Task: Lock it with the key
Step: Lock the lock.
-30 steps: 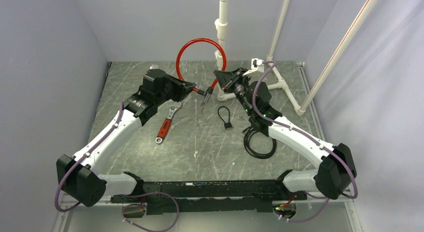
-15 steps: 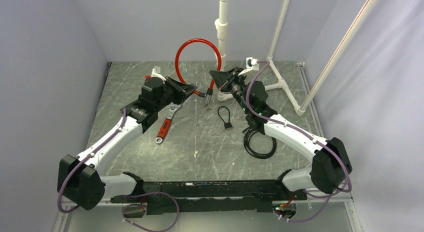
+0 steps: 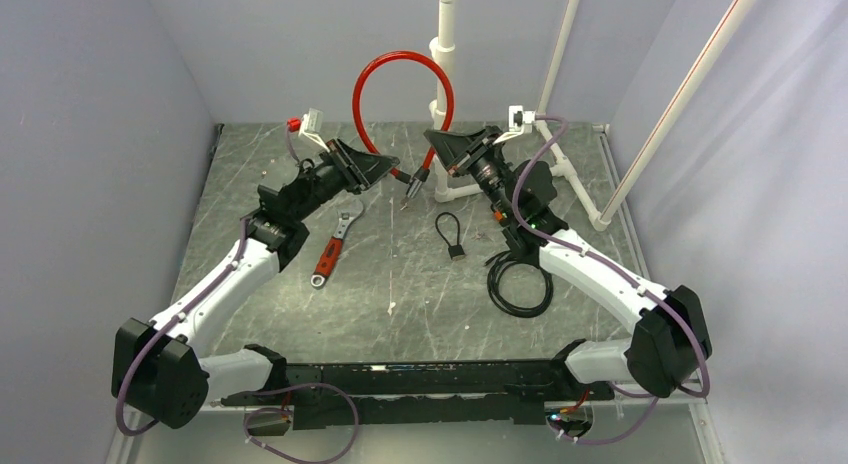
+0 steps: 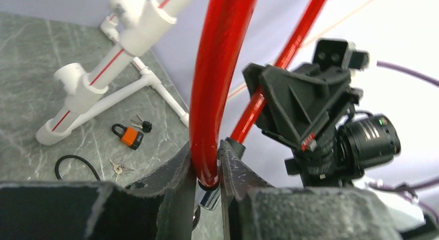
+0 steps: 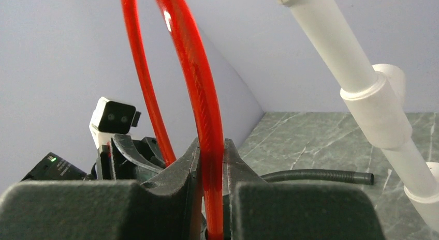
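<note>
My left pincer (image 4: 207, 162) is clamped narrow on the red cable (image 3: 380, 89), just above a silvery end piece that pokes out under the jaws. My right pincer (image 5: 211, 167) is pinched tighter on the cable's other leg, and the two pincers sit close, tips facing each other. Above them the cable arches up in a loop in front of the white pipe (image 3: 443, 84), which stands just behind the right pincer.

A small black lock with a cord loop lies on the table (image 3: 400, 304), below the two pincers and a little towards the bases, nearer my right one, touched by neither. So I judge the job early: the cable is held clear of the pipe and both ends are in hand, but I cannot tell whether the ends are joined, the key is already in the silvery end piece, and the turning is all left to do.

Both arms reach well forward and lean inward, wrists raised off the table, the left forearm passing over the wrench (image 3: 333, 249), the right over the black coil (image 3: 520, 284)
</note>
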Robot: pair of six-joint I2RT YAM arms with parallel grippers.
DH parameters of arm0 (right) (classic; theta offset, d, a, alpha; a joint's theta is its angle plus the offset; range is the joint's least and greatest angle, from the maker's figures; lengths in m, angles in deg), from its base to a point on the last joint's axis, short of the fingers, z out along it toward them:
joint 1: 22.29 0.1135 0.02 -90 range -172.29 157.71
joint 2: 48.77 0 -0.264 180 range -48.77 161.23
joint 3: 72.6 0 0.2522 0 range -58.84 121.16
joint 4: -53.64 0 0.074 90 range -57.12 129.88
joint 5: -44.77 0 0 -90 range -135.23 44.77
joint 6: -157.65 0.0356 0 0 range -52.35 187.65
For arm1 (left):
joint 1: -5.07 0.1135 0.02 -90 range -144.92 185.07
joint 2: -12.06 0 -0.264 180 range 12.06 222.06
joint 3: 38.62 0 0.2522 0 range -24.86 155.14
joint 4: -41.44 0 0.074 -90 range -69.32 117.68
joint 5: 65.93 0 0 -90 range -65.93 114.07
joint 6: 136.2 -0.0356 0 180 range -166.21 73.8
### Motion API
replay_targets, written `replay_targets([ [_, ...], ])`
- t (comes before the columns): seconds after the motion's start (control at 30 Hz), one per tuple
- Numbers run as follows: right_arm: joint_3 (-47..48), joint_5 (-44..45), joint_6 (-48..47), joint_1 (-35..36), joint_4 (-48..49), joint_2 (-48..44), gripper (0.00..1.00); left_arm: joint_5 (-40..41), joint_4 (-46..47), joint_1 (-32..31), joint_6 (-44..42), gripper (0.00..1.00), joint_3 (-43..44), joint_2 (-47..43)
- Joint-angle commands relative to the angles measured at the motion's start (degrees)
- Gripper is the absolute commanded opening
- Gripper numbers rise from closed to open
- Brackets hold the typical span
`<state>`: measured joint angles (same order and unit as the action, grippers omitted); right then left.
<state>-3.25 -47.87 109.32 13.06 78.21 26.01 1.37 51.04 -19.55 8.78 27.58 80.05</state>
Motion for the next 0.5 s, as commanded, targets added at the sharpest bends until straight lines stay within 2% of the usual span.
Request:
replay_targets([
  [0.0,0.75,-5.87,2.87,-0.15,6.45,-2.13,0.0,-12.83,7.59,-0.65,-6.79,0.26,0.96,-1.41],
  [0.17,0.59,-8.81,3.94,-0.37,6.55,-2.2,0.0,-19.45,7.88,-0.67,-9.73,0.28,2.64,-0.7],
  [0.47,1.21,-14.79,7.59,-0.37,6.25,-0.7,0.0,-24.62,5.08,-0.59,-11.63,0.29,7.77,2.34],
])
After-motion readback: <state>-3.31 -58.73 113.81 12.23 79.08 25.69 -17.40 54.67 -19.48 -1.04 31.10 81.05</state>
